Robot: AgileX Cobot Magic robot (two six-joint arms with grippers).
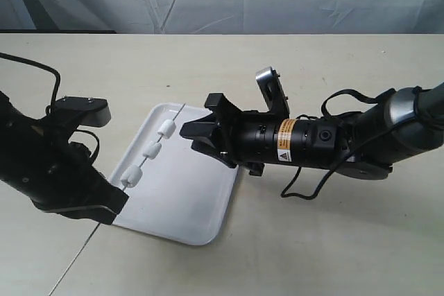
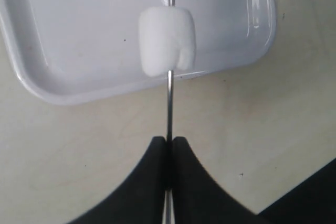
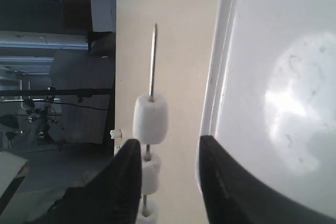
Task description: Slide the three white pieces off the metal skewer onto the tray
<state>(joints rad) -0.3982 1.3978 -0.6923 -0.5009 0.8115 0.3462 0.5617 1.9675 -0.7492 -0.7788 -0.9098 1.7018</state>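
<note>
The left gripper is pressed together around the middle of the metal skewer, holding it slanted across the left side of the tray, with its free tip pointing toward the far rim. The three white pieces are all on the rod, strung apart from one another – none has come off yet. The right gripper reaches in from the right with its fingers spread. From its wrist camera the rod runs up between them, and the piece nearest the tip sits just past the fingertips.

To my eye the step is the stripping stroke. The right fingers should close loosely around the bare rod on the near side of a piece – not squash the soft piece itself – and then push along the rod toward the tip. The left hold must stay firm and keep the tip over the tray, or the pieces may drop on the table.
</note>
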